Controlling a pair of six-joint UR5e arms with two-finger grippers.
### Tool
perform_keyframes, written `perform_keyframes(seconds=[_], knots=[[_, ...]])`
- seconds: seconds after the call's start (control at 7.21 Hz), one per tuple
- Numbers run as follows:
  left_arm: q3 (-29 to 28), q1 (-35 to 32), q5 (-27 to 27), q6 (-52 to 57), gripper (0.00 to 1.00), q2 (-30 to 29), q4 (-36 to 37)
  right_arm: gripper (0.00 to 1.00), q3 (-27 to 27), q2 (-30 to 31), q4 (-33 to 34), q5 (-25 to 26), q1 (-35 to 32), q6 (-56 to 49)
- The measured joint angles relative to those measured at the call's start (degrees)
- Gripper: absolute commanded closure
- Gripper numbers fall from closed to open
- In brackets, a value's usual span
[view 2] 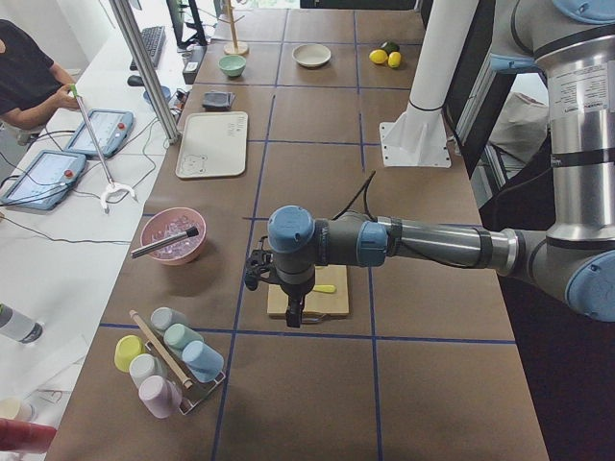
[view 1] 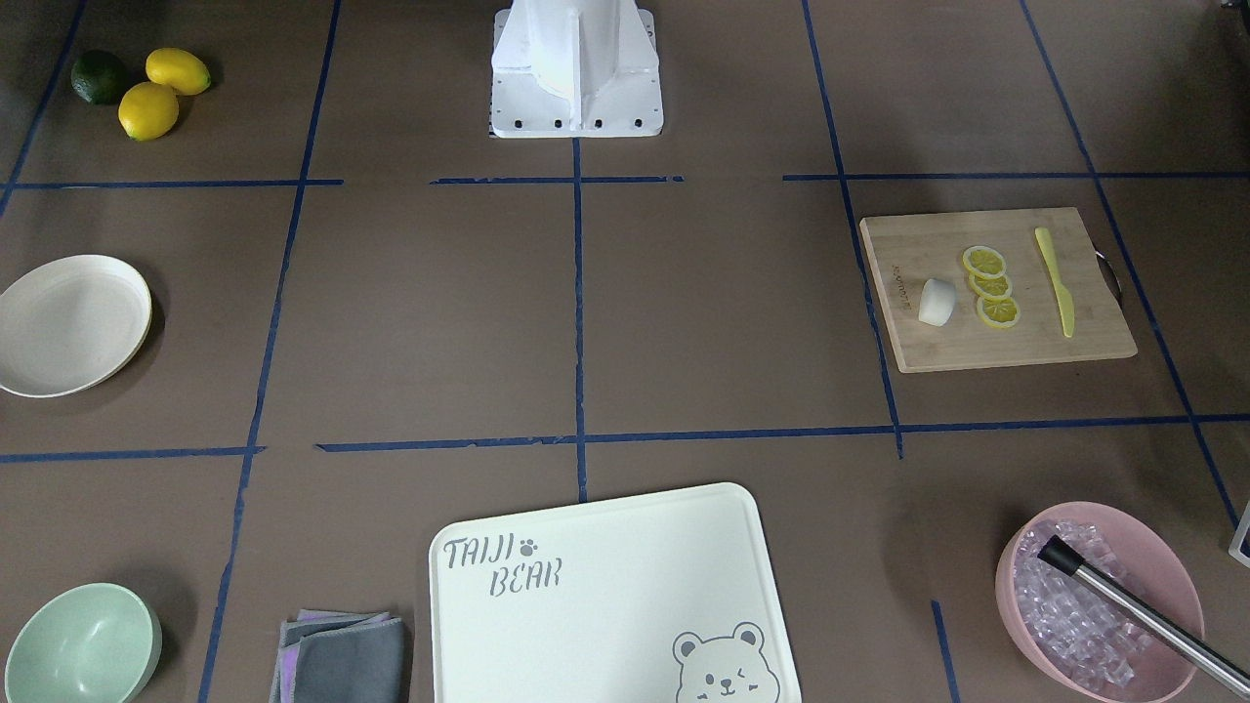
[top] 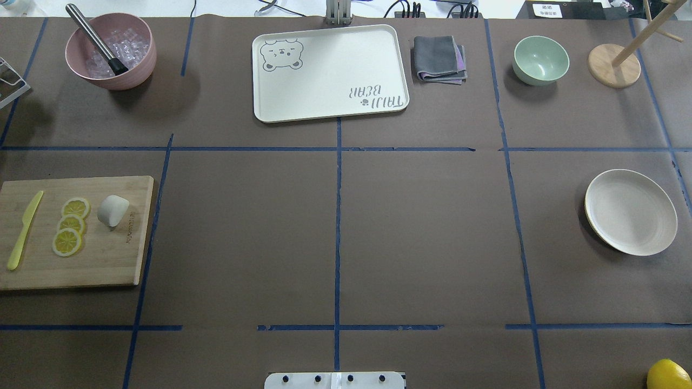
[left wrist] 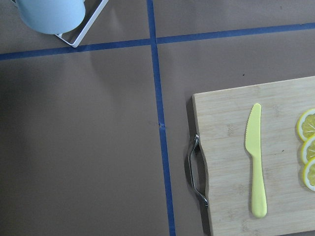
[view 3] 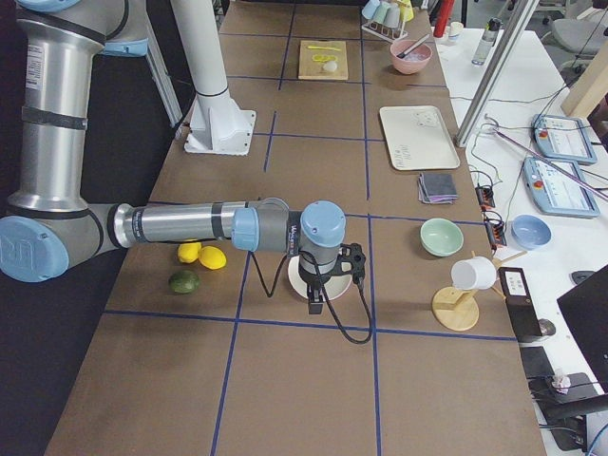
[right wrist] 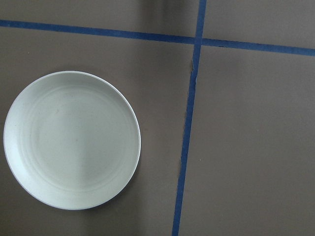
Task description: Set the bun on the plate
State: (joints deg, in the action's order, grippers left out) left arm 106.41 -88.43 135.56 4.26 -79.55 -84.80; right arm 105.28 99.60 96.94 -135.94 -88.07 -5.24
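Note:
The bun (top: 113,210), a small white lump, lies on the wooden cutting board (top: 75,232) beside the lemon slices (top: 71,223); it also shows from the front as the bun (view 1: 937,302). The empty cream plate (top: 631,212) sits at the table's far right, and the right wrist view looks straight down on the plate (right wrist: 72,140). My left gripper (view 2: 293,315) hangs over the board's outer end. My right gripper (view 3: 315,302) hangs above the plate. Both show only in the side views, so I cannot tell whether they are open or shut.
A yellow knife (top: 22,229) lies on the board. The bear tray (top: 330,73), grey cloth (top: 439,58), mint bowl (top: 540,59) and pink ice bowl (top: 111,51) line the far edge. Two lemons and a lime (view 1: 146,88) sit near the plate. A cup rack (view 2: 168,360) stands beyond the board.

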Motion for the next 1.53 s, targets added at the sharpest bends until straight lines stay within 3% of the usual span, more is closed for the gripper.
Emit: perform_keyframes(seconds=[0.55, 0.83, 1.53], knots=[[0.16, 0.01, -0.36, -0.12, 0.0, 0.31, 0.07, 0.0, -0.56, 0.0, -1.1, -1.06, 0.09, 0.04], [0.17, 0.01, -0.32, -0.26, 0.0, 0.36, 0.07, 0.0, -5.31, 0.07, -10.58, -2.12, 0.69, 1.91], [0.19, 0.01, -0.3, -0.39, 0.0, 0.37, 0.07, 0.05, -16.37, 0.24, -36.94, -1.29, 10.51, 25.82]])
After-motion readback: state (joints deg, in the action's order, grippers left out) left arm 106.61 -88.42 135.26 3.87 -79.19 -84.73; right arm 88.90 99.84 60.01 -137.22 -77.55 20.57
